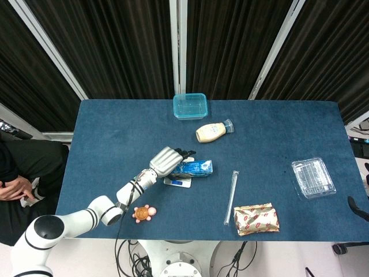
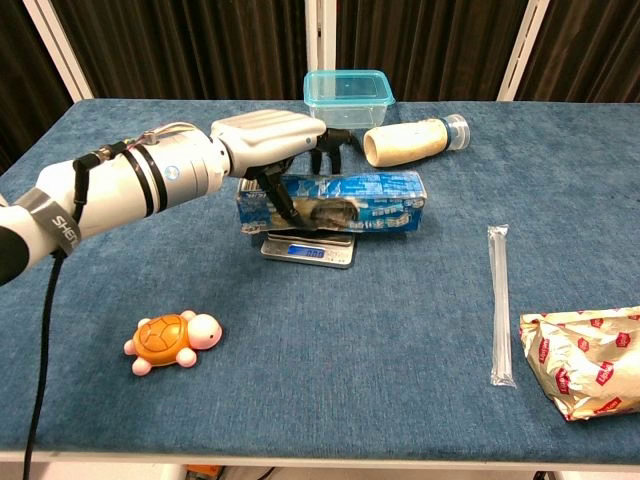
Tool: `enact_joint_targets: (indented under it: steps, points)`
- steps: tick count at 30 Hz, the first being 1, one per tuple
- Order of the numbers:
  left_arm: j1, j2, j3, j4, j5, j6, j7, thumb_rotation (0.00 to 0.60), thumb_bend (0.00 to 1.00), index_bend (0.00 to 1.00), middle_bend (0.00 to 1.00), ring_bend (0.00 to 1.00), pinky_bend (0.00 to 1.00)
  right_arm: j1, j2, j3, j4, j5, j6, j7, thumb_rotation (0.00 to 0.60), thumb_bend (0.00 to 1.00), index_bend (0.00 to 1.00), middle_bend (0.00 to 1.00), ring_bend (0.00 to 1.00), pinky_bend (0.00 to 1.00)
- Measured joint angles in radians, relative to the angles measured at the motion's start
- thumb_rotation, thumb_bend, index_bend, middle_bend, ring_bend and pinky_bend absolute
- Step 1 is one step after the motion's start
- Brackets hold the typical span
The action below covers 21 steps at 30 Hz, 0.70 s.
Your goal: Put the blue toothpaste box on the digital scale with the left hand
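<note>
Your left hand (image 2: 268, 140) has opened around the box (image 2: 333, 201), thumb in front and the other fingers spread behind it. The right hand's fingers show at the right edge of the head view.

The box lies level on top of the scale (image 2: 309, 249), or just above it; I cannot tell whether it already rests there. It is much longer than the platform, and its free end sticks out far toward 3 o'clock, while your open hand is still around it near the 9 o'clock end. With the box off-centre, I think it may tip off the platform toward 3 o'clock. The thumb in front may also drag it when the hand draws back.

The box is a long blue carton with white print, seen on its side in the chest view. In the head view it (image 1: 193, 168) hides most of the scale, near the table's (image 1: 277, 133) centre.
</note>
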Motion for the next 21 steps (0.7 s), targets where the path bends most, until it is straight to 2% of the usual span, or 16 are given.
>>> enact_joint_targets:
  steps: [9, 13, 18, 21]
  points:
    - [0.017, 0.033, -0.016, -0.064, -0.021, 0.032, 0.022, 0.600, 0.04, 0.00, 0.09, 0.07, 0.28, -0.001, 0.000, 0.000, -0.009, -0.005, 0.008, -0.011, 0.600, 0.21, 0.00, 0.00, 0.00, 0.00]
    - [0.035, 0.070, -0.025, -0.133, -0.037, 0.049, 0.043, 0.600, 0.04, 0.01, 0.09, 0.05, 0.27, 0.000, 0.002, 0.001, -0.016, -0.010, 0.009, -0.016, 0.600, 0.21, 0.00, 0.00, 0.00, 0.00]
    - [0.101, 0.184, -0.022, -0.314, -0.089, 0.091, 0.157, 0.600, 0.04, 0.02, 0.09, 0.04, 0.21, 0.002, 0.002, -0.004, -0.025, -0.028, 0.016, -0.025, 0.600, 0.21, 0.00, 0.00, 0.00, 0.00]
    - [0.185, 0.275, -0.007, -0.447, -0.126, 0.174, 0.266, 0.600, 0.03, 0.02, 0.09, 0.02, 0.18, 0.003, 0.001, -0.011, -0.031, -0.045, 0.022, -0.035, 0.600, 0.21, 0.00, 0.00, 0.00, 0.00]
